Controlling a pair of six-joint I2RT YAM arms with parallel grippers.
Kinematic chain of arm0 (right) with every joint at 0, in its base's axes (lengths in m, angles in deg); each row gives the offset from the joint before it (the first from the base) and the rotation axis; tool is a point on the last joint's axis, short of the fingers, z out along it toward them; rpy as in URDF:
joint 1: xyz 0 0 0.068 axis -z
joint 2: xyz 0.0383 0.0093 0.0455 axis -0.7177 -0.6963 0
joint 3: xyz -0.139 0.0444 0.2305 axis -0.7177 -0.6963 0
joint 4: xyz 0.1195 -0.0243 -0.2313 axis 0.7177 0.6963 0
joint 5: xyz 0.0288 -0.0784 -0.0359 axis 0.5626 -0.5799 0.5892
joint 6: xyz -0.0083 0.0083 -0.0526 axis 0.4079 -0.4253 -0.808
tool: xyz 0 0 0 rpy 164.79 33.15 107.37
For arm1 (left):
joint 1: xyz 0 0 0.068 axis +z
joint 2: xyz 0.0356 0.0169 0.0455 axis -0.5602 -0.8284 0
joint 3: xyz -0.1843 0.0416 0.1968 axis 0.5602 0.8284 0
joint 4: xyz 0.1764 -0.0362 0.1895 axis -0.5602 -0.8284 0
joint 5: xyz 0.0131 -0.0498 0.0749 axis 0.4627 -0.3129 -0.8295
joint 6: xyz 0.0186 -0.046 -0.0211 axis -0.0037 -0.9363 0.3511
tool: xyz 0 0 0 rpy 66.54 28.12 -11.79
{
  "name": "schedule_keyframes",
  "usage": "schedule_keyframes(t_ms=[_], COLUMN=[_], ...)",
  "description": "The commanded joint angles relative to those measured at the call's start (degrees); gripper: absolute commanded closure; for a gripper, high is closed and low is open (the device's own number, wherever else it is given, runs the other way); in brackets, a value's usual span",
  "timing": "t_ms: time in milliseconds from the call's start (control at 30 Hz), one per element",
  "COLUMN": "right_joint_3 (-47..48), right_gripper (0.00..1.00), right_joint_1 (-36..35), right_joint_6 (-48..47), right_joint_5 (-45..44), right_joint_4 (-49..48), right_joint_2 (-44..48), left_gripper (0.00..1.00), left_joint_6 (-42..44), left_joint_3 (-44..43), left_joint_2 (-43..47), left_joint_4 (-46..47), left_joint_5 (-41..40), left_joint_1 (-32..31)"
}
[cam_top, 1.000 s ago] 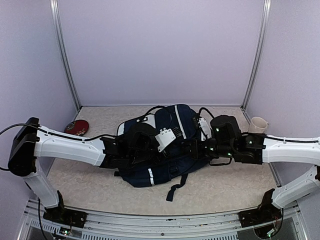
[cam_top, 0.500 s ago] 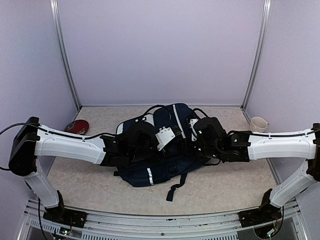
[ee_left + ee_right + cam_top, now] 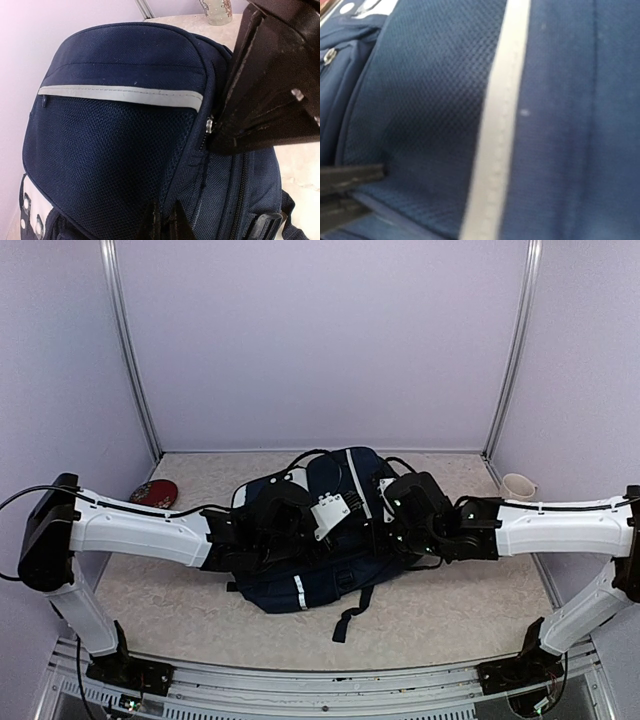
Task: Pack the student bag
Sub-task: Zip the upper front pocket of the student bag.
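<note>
The student bag (image 3: pixel 300 585) on the surface (image 3: pixel 450 620); left claw (image 3: pixel 164 212) at its 9 o'clock, right claw (image 3: pixel 372 192) at 3 o'clock, both pinched closed, any caught fabric hidden.

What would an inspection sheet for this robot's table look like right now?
Surface: beige speckled table top, no spills seen.
Job's things: student bag, navy with a pale stripe, lying mid-table between the arms; front pocket zipped.
Clutter: white mug at the right rear corner; red round item at the left rear, too small to identify.
Grippers: left gripper shut, tips at the bag's fabric; right gripper shut, high on the bag; whether either pinches anything cannot be told.
Cables: thin black cable looping off the left arm's shoulder.
Surroundings: plain lilac walls, metal corner posts.
</note>
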Motion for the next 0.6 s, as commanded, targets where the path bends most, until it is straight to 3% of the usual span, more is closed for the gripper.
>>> schedule_keyframes(t_ms=[0, 267, 567], right_joint_3=[0.1, 2.0, 9.2], right_gripper=[1.0, 1.0, 1.0], right_joint_1=[5.0, 18.1, 27.0], right_joint_6=[-3.9, -14.7, -25.7], right_joint_5=[4.1, 10.3, 13.0], right_joint_4=[6.8, 18.6, 20.1], right_joint_2=[2.5, 6.8, 3.2], left_gripper=[1.0, 1.0, 1.0], left_joint_6=[0.0, 0.1, 2.4], left_joint_3=[2.2, 8.0, 16.3], left_joint_2=[2.6, 6.0, 15.2], left_joint_4=[-0.2, -4.4, -3.8], left_joint_5=[-2.8, -8.9, -6.5], left_joint_1=[1.7, 1.9, -0.2])
